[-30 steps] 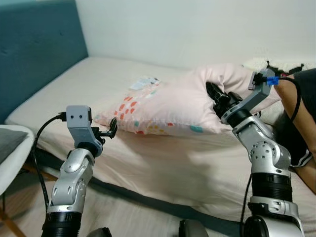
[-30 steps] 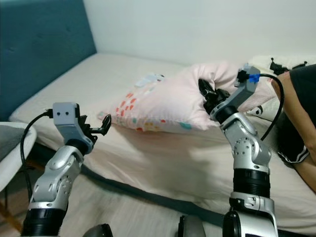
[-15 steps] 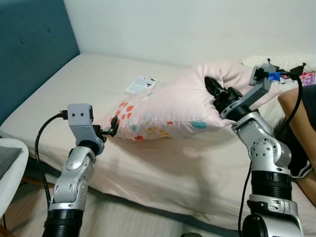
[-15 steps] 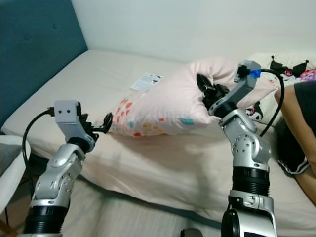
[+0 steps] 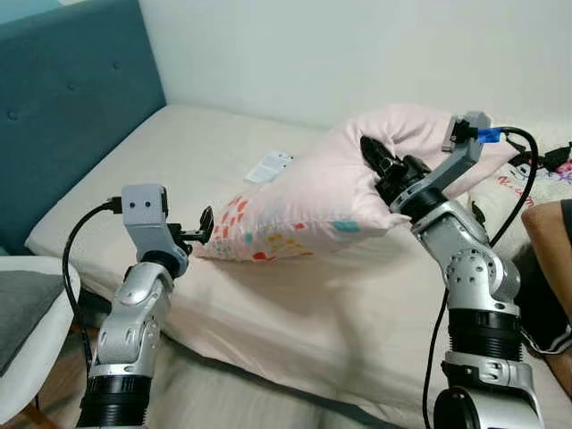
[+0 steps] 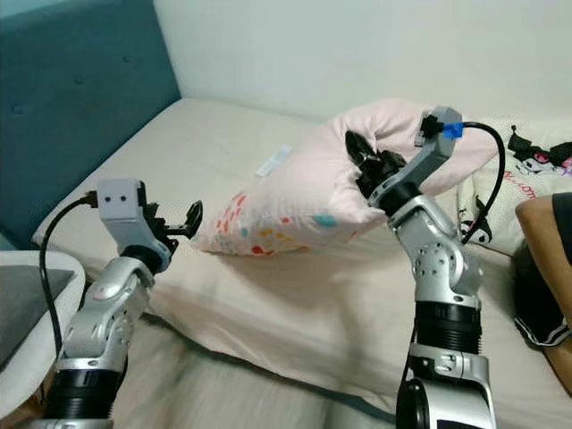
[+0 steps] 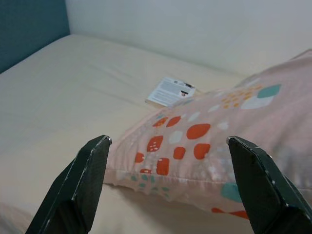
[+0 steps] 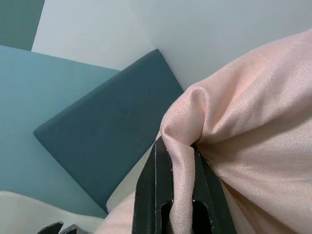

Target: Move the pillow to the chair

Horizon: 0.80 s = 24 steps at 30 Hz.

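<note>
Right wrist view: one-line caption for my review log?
Right gripper pinching a fold of the pink pillow, blue headboard behind.

A wide bed with a plain cream-coloured sheet (image 5: 179, 170) carries everything here, set against a padded teal headboard (image 5: 63, 116) on the robot's left and a white wall behind. A pale pink pillow with red, orange and teal spots (image 5: 304, 210) has its spotted lower corner down on the sheet, while its far end is bunched up off the bed. Just beyond that corner a small white printed card (image 5: 269, 166) lies flat on the sheet. On the robot's right, a white cushion with a black cartoon print (image 6: 500, 183) sits on the bed, probably a second pillow.
</note>
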Motion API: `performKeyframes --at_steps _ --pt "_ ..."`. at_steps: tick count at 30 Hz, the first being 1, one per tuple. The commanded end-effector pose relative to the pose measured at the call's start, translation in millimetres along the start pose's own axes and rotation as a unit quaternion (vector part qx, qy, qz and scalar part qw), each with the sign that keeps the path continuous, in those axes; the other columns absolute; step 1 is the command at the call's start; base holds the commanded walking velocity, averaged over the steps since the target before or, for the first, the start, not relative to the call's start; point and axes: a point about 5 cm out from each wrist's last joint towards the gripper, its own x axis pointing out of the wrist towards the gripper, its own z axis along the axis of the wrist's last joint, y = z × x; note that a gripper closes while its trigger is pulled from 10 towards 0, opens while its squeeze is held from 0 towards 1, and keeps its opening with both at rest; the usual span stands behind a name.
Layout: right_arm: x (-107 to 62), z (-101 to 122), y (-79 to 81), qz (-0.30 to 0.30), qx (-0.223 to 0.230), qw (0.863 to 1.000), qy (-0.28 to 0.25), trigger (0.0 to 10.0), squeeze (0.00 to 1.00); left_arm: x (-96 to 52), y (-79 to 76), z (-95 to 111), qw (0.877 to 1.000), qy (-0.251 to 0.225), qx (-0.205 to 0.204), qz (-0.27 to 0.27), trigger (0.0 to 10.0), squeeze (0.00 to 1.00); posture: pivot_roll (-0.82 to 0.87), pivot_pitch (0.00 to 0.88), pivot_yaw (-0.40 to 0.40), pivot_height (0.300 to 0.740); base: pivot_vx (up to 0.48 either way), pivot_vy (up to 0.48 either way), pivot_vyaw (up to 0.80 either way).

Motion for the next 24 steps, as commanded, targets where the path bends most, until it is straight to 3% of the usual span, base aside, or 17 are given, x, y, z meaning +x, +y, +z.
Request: performKeyframes --at_steps 1,11,24 --pt "5.2 18 16.1 0.037 -0.015 0.999 -0.034 0.0 0.0 -0.6 -0.4 -5 1.0 0.01 0.001 -0.002 10.0 0.0 -0.04 0.011 -0.01 0.689 0.0 0.0 0.0" --pt "0.0 5 12.2 0.027 -0.016 0.999 -0.015 0.0 0.0 -2.1 -6.4 -9 1.0 0.007 0.023 -0.015 10.0 0.0 -0.04 0.01 -0.005 0.728 0.0 0.0 0.0" --pt "2.7 10 25.9 0.05 -0.016 0.998 -0.028 0.0 0.0 -0.8 -8.2 -6 0.999 0.0 0.027 -0.019 10.0 0.0 -0.04 0.005 -0.001 0.74 0.0 0.0 0.0"
